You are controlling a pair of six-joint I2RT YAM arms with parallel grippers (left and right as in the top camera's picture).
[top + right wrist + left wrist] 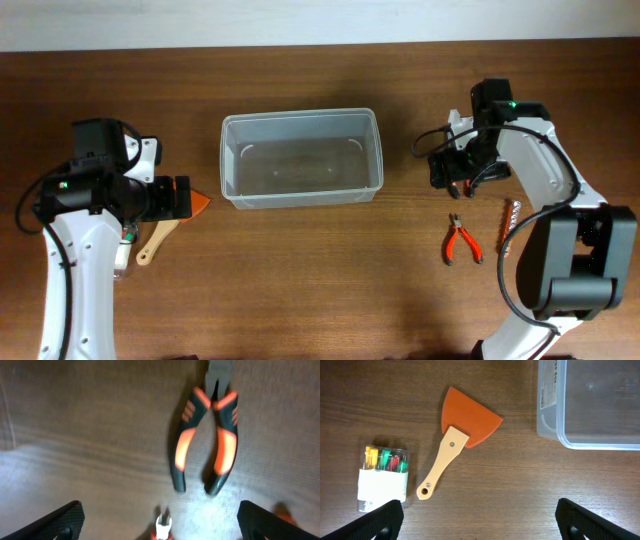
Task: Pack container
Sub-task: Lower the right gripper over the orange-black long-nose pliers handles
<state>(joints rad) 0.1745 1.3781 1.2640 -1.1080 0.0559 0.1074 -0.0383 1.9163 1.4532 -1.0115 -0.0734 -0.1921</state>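
The clear plastic container stands empty at mid-table; its corner shows in the left wrist view. My left gripper is open and empty, above an orange scraper with a wooden handle. My right gripper is open and empty, hovering over black-and-orange pliers. The nose of small red pliers lies just beyond its fingers, below them on the table.
A small clear box of coloured pieces lies left of the scraper, mostly under the left arm in the overhead view. A thin tool with a reddish handle lies right of the red pliers.
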